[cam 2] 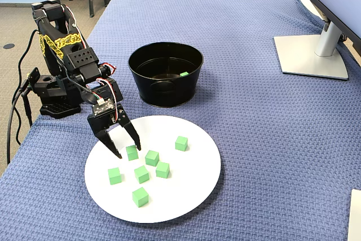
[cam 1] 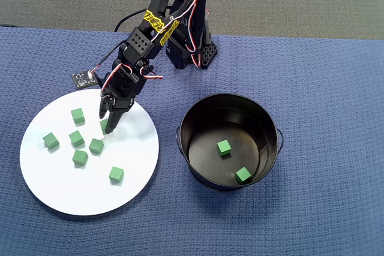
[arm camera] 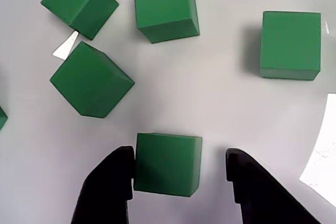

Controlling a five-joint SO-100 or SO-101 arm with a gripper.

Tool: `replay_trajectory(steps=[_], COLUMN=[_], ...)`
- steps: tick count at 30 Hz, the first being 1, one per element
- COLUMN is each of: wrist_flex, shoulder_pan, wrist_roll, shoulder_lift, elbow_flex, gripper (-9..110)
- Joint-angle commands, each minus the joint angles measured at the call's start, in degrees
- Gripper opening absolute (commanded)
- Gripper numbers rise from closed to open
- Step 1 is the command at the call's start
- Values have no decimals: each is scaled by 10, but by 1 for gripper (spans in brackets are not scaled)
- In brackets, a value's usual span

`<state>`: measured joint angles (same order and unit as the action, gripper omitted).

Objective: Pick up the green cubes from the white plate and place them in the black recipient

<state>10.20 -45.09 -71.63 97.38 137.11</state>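
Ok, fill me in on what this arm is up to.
The arm is moving green cubes from the white plate into the black pot. Two cubes already lie in the pot, and seven are on the plate. The pincer is down at the plate, open, with one cube between its fingers: one finger touches it, the other stands apart, so it isn't gripped yet.

Two green cubes (cam 1: 224,147) inside black recipient (cam 1: 198,115).

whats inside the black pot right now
The overhead view shows two green cubes lying apart on the floor of the black pot. In the fixed view the near wall hides most of the floor; only one cube shows.
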Motion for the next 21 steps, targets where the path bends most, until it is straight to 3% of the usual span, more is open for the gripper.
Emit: replay_trajectory(steps=[1,7,13,17,21], wrist_flex=[-18,-25,-40,89,290], shoulder_pan=[10,10,10,11,-12], wrist_roll=[-9,-13,-7,59,133], shoulder_lift=[4,5,23,105,238], elbow_flex=[4,8,25,-21,-107], gripper=[11,0,0,0,0])
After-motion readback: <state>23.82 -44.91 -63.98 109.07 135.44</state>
